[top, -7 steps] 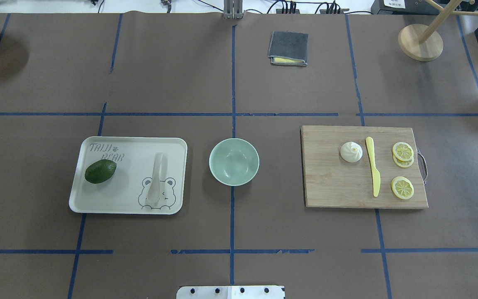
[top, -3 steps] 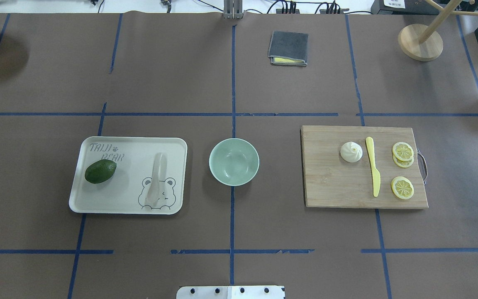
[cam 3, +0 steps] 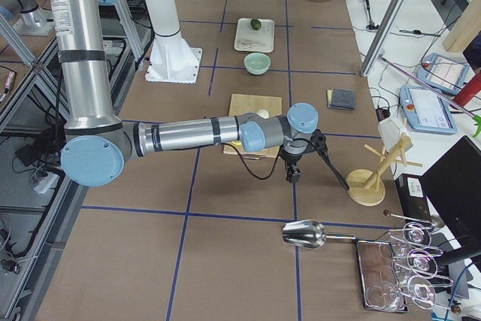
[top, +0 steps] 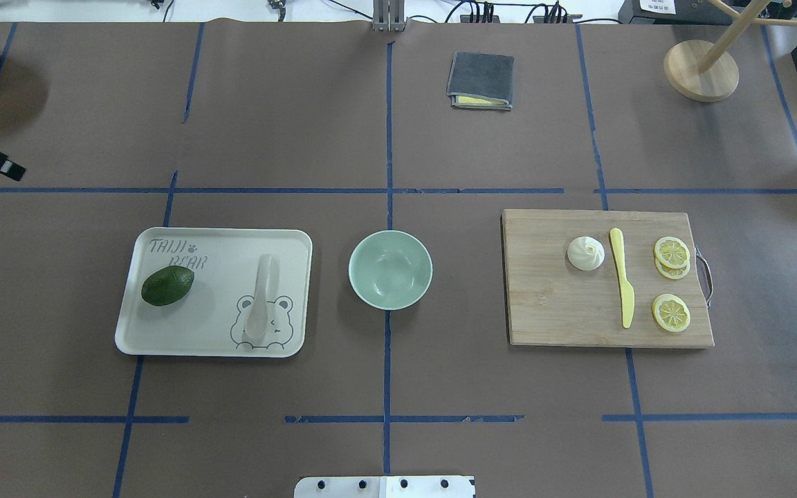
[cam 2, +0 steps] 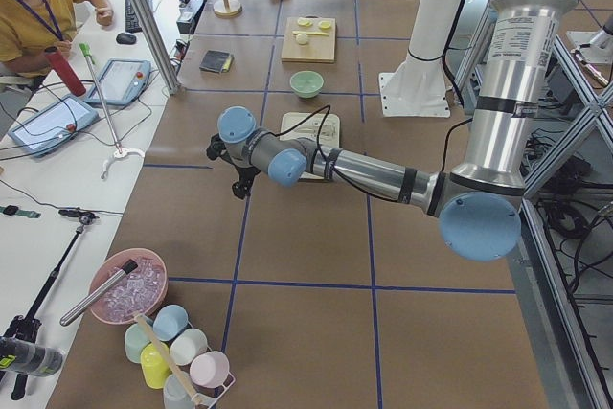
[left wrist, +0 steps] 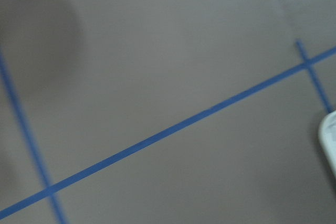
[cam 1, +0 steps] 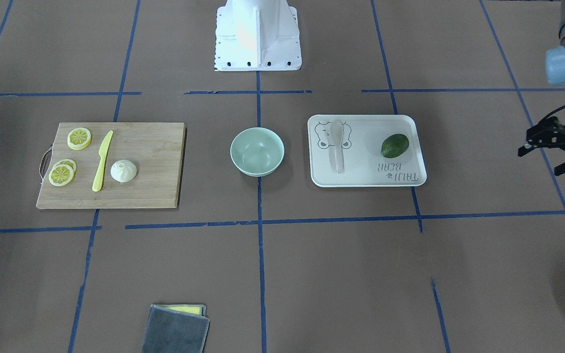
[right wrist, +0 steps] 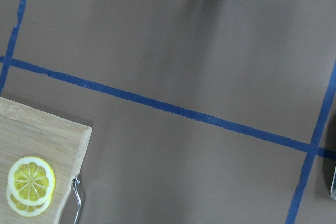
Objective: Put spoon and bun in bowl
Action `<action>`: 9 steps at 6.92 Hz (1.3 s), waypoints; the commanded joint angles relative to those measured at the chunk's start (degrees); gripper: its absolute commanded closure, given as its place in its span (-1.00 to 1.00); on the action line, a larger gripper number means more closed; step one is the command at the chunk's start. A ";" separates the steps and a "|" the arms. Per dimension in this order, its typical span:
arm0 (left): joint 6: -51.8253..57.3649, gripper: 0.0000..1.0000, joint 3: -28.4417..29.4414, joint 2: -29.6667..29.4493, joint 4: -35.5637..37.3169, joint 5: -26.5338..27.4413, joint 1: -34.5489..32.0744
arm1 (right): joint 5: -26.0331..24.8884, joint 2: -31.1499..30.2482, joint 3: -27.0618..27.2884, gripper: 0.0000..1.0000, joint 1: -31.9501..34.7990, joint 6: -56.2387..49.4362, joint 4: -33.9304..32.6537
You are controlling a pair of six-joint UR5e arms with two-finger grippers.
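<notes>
1. My table wears matt brown paper (top: 288, 124), marked with blue tape (top: 267, 190).
2. The rectangular cutting board (top: 557, 311) is pale wood with visible grain; its handle (top: 708, 277) is thin metal.
3. The round mint-green bowl (top: 390, 269) looks smooth, slightly glossy.
4. The whitish spoon (top: 262, 294) is translucent plastic.

A robotics lab: a table (top: 301, 138) papered brown and gridded with blue tape (top: 267, 190), a robot pedestal (cam 1: 258, 34) on the table's edge, an operator (cam 2: 34, 7) with tablets (cam 2: 120, 79) beside the table.
</notes>
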 commanded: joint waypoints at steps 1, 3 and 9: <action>-24.97 -0.94 -3.60 -3.83 -3.50 9.99 12.18 | 0.24 -0.35 -0.17 -1.00 -0.47 0.25 0.11; -39.56 -0.94 -2.82 -9.80 -2.88 12.71 21.14 | 0.24 -0.35 -0.17 -1.00 -0.74 0.17 0.11; -45.01 -0.74 2.45 -16.16 2.22 22.05 34.38 | 0.42 -0.44 -0.08 -1.00 -1.09 0.17 0.11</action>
